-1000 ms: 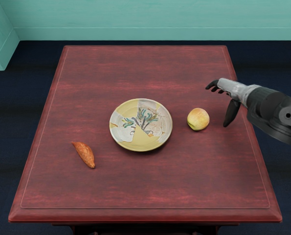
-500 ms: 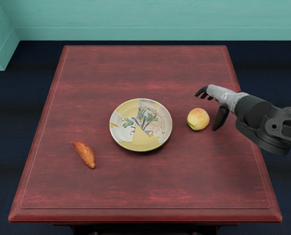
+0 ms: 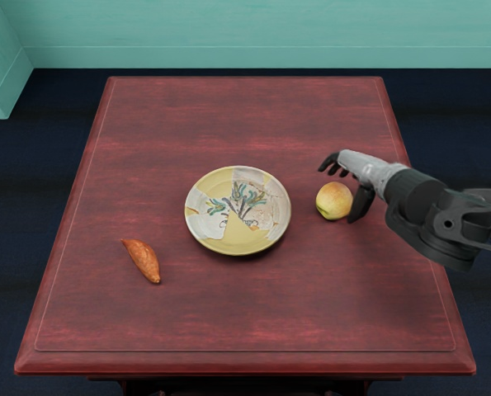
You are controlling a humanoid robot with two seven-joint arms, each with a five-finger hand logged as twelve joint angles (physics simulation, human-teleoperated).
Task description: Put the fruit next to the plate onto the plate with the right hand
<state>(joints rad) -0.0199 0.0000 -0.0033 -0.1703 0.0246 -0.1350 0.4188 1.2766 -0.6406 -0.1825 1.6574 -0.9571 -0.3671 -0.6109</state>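
The plate (image 3: 238, 210) holds nothing; peach (image 3: 333, 200) sits beside it.

I'm basically in a bare-bones simulated home room here: dark red wooden worktop (image 3: 228, 124), teal wall (image 3: 228, 33) behind it, navy floor (image 3: 47, 165), and a painted plate (image 3: 197, 216) set out like a dining spot. All flat renders.

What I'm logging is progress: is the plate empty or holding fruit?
Empty. The plate shows only its painted pattern; the fruit lies on the table beside it, clear of the rim, near the open right hand.
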